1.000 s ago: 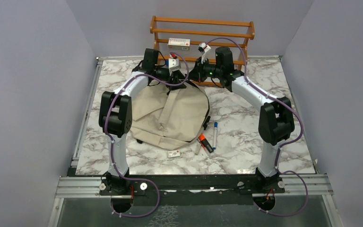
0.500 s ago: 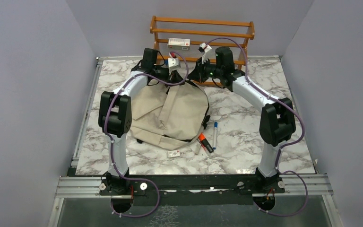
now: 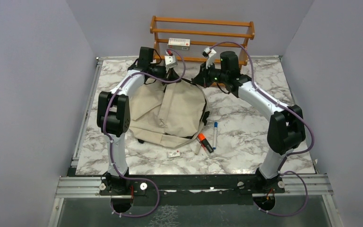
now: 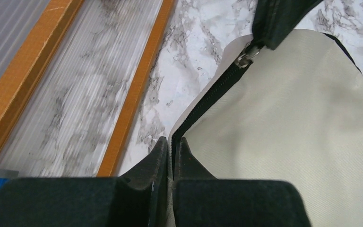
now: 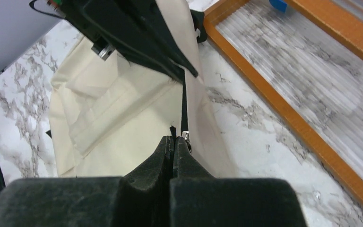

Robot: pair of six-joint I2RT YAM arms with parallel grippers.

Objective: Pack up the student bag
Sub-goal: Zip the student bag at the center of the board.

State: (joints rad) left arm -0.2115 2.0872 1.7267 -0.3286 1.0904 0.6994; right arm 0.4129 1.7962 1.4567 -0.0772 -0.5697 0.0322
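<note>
Left gripper pinches the student bag rim; zipper track runs straight from there to the right gripper (clenched on the zipper pull)

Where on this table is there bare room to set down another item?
Bare marble lies between the blue-capped pen and the right arm, and along the near edge right of the small card. The far middle is crowded: left claw and right claw pinch the student bag before the wooden rack.

far: wooden rack | centre: student bag | near: markers | right: open tabletop
</note>
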